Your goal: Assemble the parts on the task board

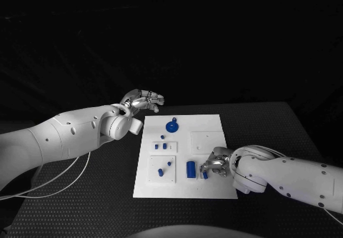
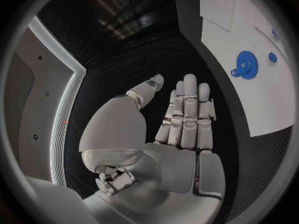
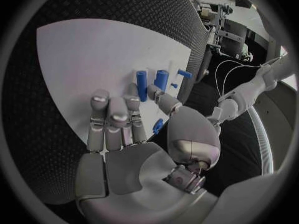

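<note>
- The board (image 1: 207, 130) lies flat in the middle of the table (image 1: 286, 129), with small blue parts spread over it.
- A blue gear (image 1: 171, 126) sits at the far end of the board. It looks seated on its spot, so that step seems done.
- A tiny blue knob (image 1: 162, 137) stands just near of the gear.
- Two short pegs (image 1: 161, 146) stand in a small raised block on the left side of the board. They look set in place.
- Another peg (image 1: 161, 171) is in the bigger block at the near left. It leans a little, so it may not be pushed home yet.
- A fat blue cylinder (image 1: 191, 169) lies near the middle of the near end, set in its white holder by the look of it.
- The right hand (image 1: 216, 164) hovers over the near right part of the board. Its fingers are curled down close to a small blue piece (image 1: 205, 174) just beside the cylinder. Whether it really pinches the piece is hard to tell.
- The left hand (image 1: 143, 101) hangs off the far left corner of the board. Its fingers are straight and side by side, and it holds nothing.
- The square slot (image 1: 205, 139) on the right side of the board looks bare, so work is left.
- The task seems partly done, maybe about half.
</note>
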